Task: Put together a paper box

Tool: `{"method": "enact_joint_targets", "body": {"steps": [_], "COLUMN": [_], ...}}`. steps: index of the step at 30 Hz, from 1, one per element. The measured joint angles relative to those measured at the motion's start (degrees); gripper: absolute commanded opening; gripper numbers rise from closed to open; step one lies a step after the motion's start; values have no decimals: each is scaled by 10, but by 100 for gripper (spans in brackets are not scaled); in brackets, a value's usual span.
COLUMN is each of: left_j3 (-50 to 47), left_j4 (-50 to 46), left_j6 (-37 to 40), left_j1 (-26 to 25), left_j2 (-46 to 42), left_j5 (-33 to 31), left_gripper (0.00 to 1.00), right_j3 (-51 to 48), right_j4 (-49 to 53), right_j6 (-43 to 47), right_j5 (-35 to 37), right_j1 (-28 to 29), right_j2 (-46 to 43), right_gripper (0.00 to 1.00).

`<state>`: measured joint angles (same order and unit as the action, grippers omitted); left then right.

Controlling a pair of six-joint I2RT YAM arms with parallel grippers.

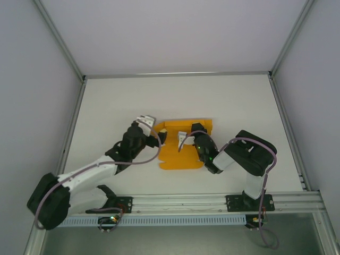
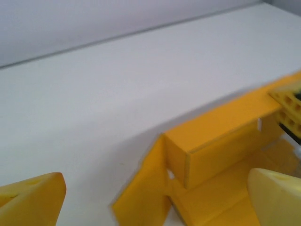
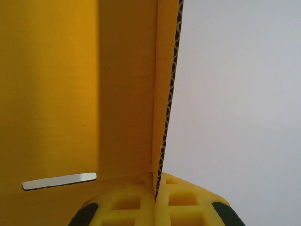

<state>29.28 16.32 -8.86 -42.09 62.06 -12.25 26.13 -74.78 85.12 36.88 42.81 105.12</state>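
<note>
The paper box [image 1: 180, 151] is an orange-yellow card sheet lying flat mid-table, with its far wall folded upright. My right gripper [image 1: 197, 129] is shut on that upright wall; in the right wrist view its two yellow pads [image 3: 136, 202] pinch the corrugated edge of the box [image 3: 70, 94] at the gripper [image 3: 155, 194]. My left gripper [image 1: 145, 120] stands open just left of the sheet's far-left corner. In the left wrist view its gripper [image 2: 155, 207] has fingertips [image 2: 33, 197] spread wide, with a flat flap and the raised corner of the box [image 2: 221, 141] ahead of them, untouched.
The white table [image 1: 159, 95] is enclosed by white walls and aluminium posts. A metal rail [image 1: 212, 202] carrying both arm bases runs along the near edge. A narrow slot [image 3: 59, 181] is cut in the card panel near the right pads.
</note>
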Motion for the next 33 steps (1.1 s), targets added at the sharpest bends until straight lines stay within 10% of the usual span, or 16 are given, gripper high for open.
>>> {"method": "enact_joint_targets", "body": {"steps": [8, 10, 14, 33], "left_j3": [52, 68, 85, 69], "left_j4": [-141, -151, -143, -81], "left_j6": [-131, -139, -120, -18], "left_j1": [196, 208, 205, 85], "left_j2": [50, 88, 144, 204], "left_j5": [1, 17, 105, 296], "left_gripper": [100, 87, 64, 52], "right_j3": [0, 0, 0, 0], "right_j4": [0, 0, 0, 0], "right_j6": [0, 0, 0, 0], "right_j5": [0, 0, 0, 2], "right_j1": [0, 0, 0, 0], "right_j2": [0, 0, 0, 0], "right_gripper": [0, 0, 0, 0]}}
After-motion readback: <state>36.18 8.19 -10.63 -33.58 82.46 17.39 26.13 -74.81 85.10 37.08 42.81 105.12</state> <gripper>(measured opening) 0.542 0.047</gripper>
